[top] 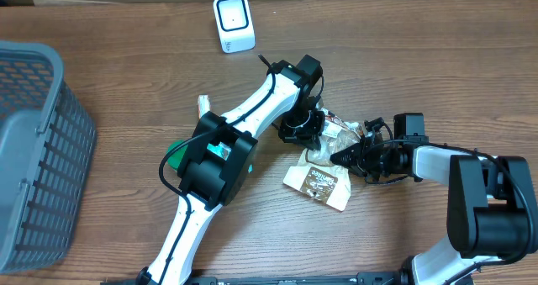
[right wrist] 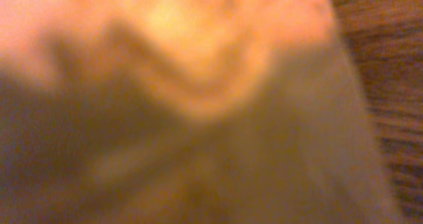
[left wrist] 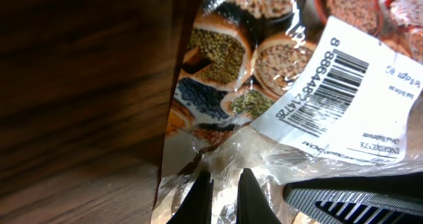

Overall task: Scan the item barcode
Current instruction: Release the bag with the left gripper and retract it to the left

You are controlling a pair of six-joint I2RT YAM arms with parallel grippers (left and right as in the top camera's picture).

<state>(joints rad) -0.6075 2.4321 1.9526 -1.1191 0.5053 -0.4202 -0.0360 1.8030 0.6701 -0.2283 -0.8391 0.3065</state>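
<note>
1. While clamped on the crinkled clear hem of the packet, pinched almost tip to tip at 6 o'clock of the left wrist view: left claw, grasping film.
2. Clenched too, nosing in from 3 o'clock against the packet in the overhead view: right claw. Cannot tell whether any film is caught in it.
3. Packet mid-table, between both claws and touching each. Barcode label at 2 o'clock from the left tips, slanted, facing that lens.
4. Farther out: scanner upright at 11 o'clock from the packet, well apart. Basket at 9 o'clock, against the table's edge.
5. Step in hand, by judgement: handling the packet on the table. Best done by keeping the film taut between the two claws so the label lies flat. Then turn the bars toward the scanner's face and leave them uncovered. Go slowly — a thin hem could slip out of a pinch.
6. Only in the left wrist view: legible bars and digits, plus a dark ribbed bar at 5 o'clock, probably the other claw's finger. Only in the overhead view: scanner, basket and the route between — though no bars readable there. From the right wrist view, nothing but an orange-tan blur with a strip of wood at 3 o'clock; too close to resolve.
</note>
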